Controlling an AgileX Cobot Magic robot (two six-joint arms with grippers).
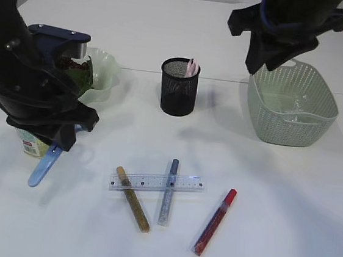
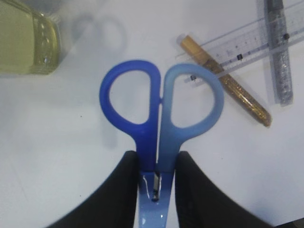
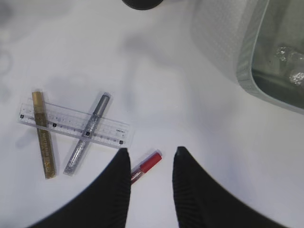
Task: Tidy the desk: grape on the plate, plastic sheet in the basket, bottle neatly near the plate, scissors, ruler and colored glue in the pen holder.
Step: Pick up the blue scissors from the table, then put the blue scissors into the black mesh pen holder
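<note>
The left gripper (image 2: 156,164) pinched the scissors (image 2: 159,114) above bare table (image 1: 282,238) near the half-hidden bottle (image 1: 32,143), while the right gripper (image 3: 151,161) hung spread, empty, beside the basket (image 1: 281,131).

Desk items as I see them from the console

I log blue-handled scissors (image 2: 160,118) clamped at the pivot between the left gripper's (image 2: 156,164) fingers, above the table; a clear plastic ruler (image 1: 156,183) flat across gold (image 1: 133,199) and silver glitter glue tubes (image 1: 168,192); a red glue tube (image 1: 214,222) to their right; a yellowish bottle (image 1: 32,143); dark grapes (image 1: 74,65) on the pale green plate (image 1: 106,78); a black mesh pen holder (image 1: 178,86); crumpled clear sheet (image 1: 297,111) inside the green basket (image 1: 289,131).
</note>
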